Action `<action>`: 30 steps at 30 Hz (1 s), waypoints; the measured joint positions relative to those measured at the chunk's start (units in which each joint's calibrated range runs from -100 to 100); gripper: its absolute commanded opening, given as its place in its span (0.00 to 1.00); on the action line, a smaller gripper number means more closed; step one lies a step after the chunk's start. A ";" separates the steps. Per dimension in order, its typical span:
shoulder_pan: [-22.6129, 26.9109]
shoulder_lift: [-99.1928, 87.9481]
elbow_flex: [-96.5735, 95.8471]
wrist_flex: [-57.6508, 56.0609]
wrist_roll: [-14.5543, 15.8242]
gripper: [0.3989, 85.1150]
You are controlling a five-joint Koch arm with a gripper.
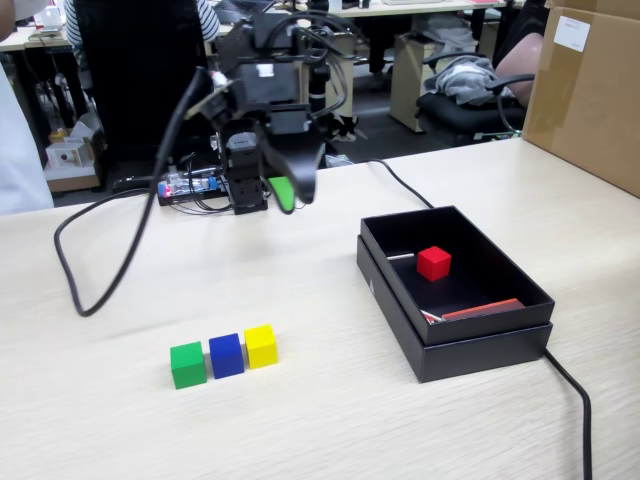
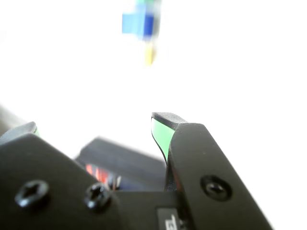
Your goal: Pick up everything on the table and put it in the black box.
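Three cubes sit closest to the fixed camera, in a row on the pale worktop (image 1: 300, 420): a green cube (image 1: 187, 364), a blue cube (image 1: 226, 355) just beside it, and a yellow cube (image 1: 260, 345) just beside the blue one. To their right stands the black box (image 1: 470, 345), nested in its lid, with the red cube (image 1: 433, 262) resting on its floor; a reddish strip lies along its near inner wall, too thin to identify. A black cable (image 1: 570, 385) emerges from behind the box and runs off the bottom edge.

Behind the cubes the arm hangs above the worktop, well apart from them, its upper part a dark tangle of wiring against the office background. Its gripper (image 1: 288, 192) holds nothing. In the wrist view the jaws stand apart — a clear gap between the green-lined tips — but the scene beyond is washed out to white save for a blur of green, blue and yellow at the top and part of the black box between the jaws.
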 measured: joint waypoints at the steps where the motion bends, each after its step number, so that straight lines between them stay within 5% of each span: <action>1: -1.42 2.07 0.09 0.00 -0.73 0.57; 9: -7.37 25.24 10.41 0.08 -4.64 0.56; 24: -8.60 58.25 31.77 0.00 -6.45 0.52; 30: -8.84 62.65 33.50 0.08 -7.62 0.41</action>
